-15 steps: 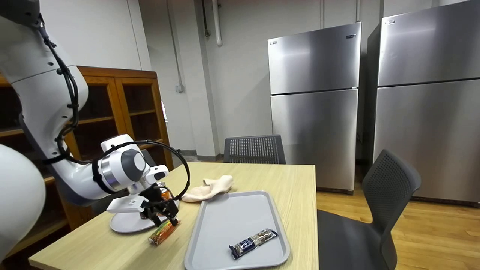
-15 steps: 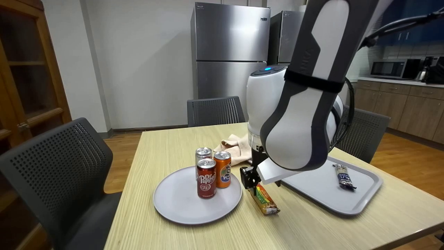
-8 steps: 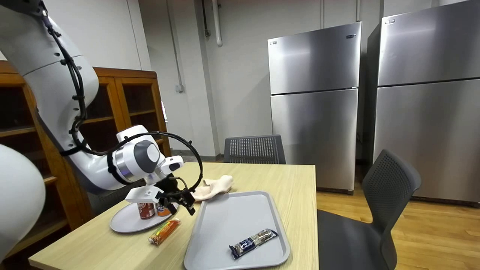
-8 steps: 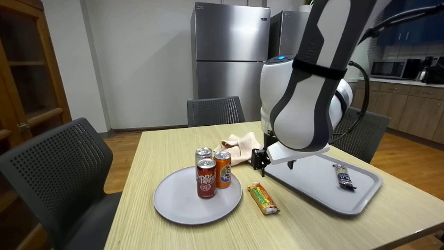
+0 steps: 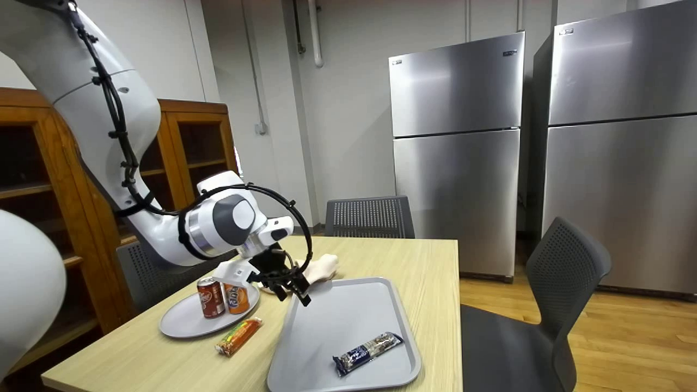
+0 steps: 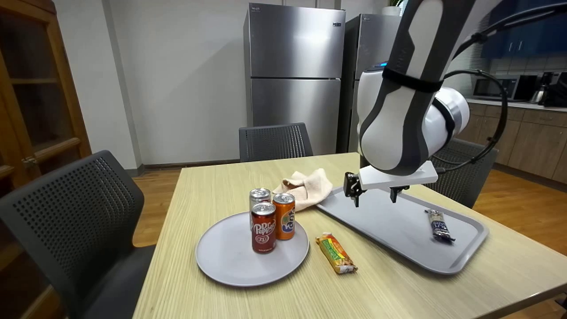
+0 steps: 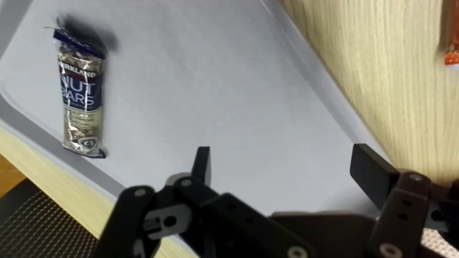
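Observation:
My gripper stands open in the wrist view, with bare tray surface seen between its fingertips. In both exterior views the gripper hangs over the grey tray, at the end by the cloth, touching nothing that I can see. A blue-and-clear nut bar lies on the tray, away from the fingers. On the bare table between tray and plate rests an orange, yellow and green wrapped bar; only its orange end enters the wrist view.
A round grey plate carries a Dr Pepper can, a Fanta can and a silver can. A crumpled pale cloth lies beside the tray's edge. Chairs surround the table.
My gripper has risen off the orange-and-green bar, where it stood a second ago, and has moved across to above the tray. The bar lies in the same spot; nothing else has shifted.

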Action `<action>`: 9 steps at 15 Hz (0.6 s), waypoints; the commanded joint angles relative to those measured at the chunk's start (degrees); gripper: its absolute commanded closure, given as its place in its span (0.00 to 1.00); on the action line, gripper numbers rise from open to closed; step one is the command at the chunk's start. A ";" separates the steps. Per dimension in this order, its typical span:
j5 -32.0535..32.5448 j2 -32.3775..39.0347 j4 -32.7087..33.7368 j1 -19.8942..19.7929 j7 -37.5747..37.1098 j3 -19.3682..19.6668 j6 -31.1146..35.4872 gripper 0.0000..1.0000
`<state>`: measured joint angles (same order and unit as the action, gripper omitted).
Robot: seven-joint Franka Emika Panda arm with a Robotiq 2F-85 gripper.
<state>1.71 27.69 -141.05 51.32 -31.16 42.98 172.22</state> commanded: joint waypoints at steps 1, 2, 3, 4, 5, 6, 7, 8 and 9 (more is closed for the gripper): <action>-2.60 -1.42 -0.98 -1.84 -0.43 0.34 -0.23 0.00; -3.46 -1.55 -1.05 -2.99 -0.22 -0.13 -0.09 0.00; -4.28 -1.73 -1.11 -4.15 -0.07 -0.64 -0.10 0.00; -4.98 -1.84 -1.09 -5.49 0.11 -1.15 -0.01 0.00; -5.72 -1.94 -1.07 -7.02 0.33 -1.82 0.13 0.00; -6.33 -1.93 -0.93 -8.29 0.37 -2.27 0.10 0.00; -6.88 -2.04 -0.80 -10.17 0.67 -3.19 0.22 0.00; -7.35 -2.09 -0.65 -12.00 0.83 -4.08 0.31 0.00; -7.78 -2.28 -0.47 -14.18 1.21 -5.24 0.32 0.00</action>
<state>-4.48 27.65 -141.44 43.00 -31.16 41.46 172.38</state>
